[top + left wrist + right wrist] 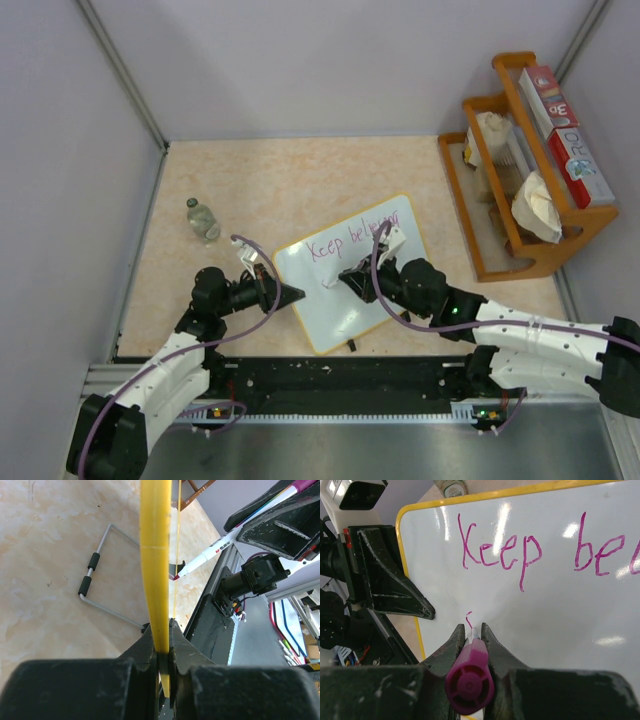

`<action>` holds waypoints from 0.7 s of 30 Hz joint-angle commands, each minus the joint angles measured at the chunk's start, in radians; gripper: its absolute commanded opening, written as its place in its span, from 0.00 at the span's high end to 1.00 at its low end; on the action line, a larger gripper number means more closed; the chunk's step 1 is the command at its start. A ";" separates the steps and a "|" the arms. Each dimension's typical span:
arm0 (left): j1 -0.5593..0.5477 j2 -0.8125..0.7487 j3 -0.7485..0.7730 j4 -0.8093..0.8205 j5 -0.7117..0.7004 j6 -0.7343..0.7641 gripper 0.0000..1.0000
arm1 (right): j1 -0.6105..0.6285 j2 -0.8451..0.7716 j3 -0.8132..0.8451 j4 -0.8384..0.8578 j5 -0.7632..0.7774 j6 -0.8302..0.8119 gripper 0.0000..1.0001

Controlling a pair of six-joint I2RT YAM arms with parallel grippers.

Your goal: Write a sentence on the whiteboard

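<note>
The whiteboard (345, 310), white with a yellow rim, lies tilted at the table's middle. The sentence (352, 240) reads "Keep believing" in purple-pink on its top line. In the right wrist view "Keep" (500, 555) is clear on the whiteboard (560, 625), and a short fresh stroke (468, 617) sits below it at the marker tip. My left gripper (296, 293) is shut on the board's left rim (155, 580), seen edge-on between its fingers (167, 635). My right gripper (346, 280) is shut on a purple-capped marker (469, 680), tip on the board (472, 630).
A small glass bottle (203, 220) stands at the left back. A wooden rack (525, 170) with boxes and bags stands at the right back. A wire stand (100, 575) shows behind the board. The black rail (340, 375) runs along the near edge.
</note>
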 commanded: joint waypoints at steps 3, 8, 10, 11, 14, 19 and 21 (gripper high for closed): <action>-0.011 0.009 -0.032 -0.057 0.032 0.145 1.00 | 0.013 -0.008 -0.016 0.018 -0.022 0.004 1.00; -0.011 0.008 -0.032 -0.057 0.032 0.145 1.00 | 0.015 0.013 -0.013 0.051 -0.044 0.023 1.00; -0.011 0.008 -0.032 -0.059 0.032 0.145 1.00 | 0.014 0.021 -0.011 0.068 -0.047 0.032 1.00; -0.011 0.006 -0.032 -0.059 0.032 0.145 1.00 | 0.013 0.028 -0.008 0.082 -0.050 0.040 1.00; -0.011 0.008 -0.032 -0.059 0.032 0.145 1.00 | 0.013 0.045 0.021 0.076 -0.044 0.050 1.00; -0.011 0.003 -0.032 -0.059 0.032 0.145 1.00 | 0.013 0.042 0.058 0.065 -0.033 0.056 1.00; -0.011 0.005 -0.034 -0.060 0.031 0.145 1.00 | 0.013 0.028 0.070 0.052 -0.035 0.052 1.00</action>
